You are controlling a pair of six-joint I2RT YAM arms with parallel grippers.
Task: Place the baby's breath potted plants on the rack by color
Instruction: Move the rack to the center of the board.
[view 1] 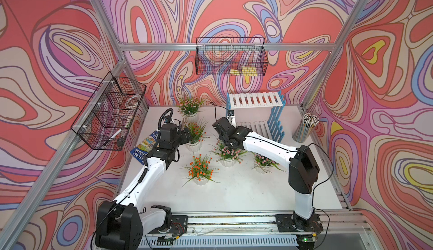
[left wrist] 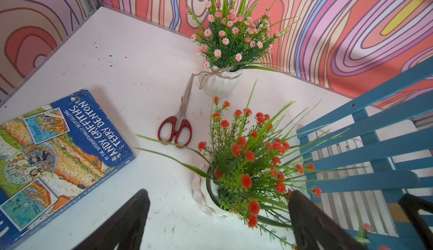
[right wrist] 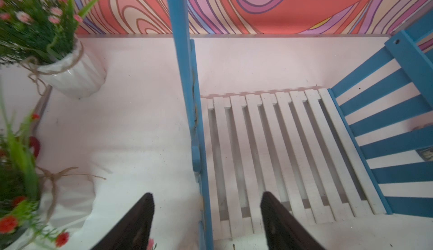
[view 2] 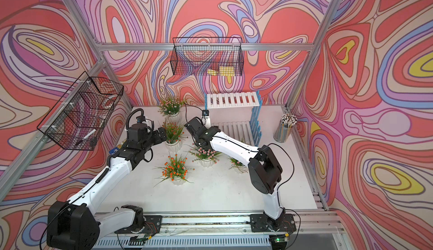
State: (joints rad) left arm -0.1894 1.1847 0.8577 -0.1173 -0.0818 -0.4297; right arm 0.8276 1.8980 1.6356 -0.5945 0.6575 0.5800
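We see the left gripper (left wrist: pixel 218 225) parted near the red-flowered plant in a white ribbed pot (view 1: pixel 196 131), left of centre in a top view, seemingly lining up a grasp, and the right gripper (right wrist: pixel 208 223) parted, empty, before the bare blue-sided white-slatted rack (view 1: pixel 254 100) right of centre.

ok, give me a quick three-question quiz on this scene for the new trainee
1. How many potted plants stand on the rack?
2. True or false: the left gripper and the right gripper are both shut.
3. Which lies nearest the book? A scissors, B pencils, C sponge.
Key: 1 zero, all five are on the table; 2 false, both are open; 3 A.
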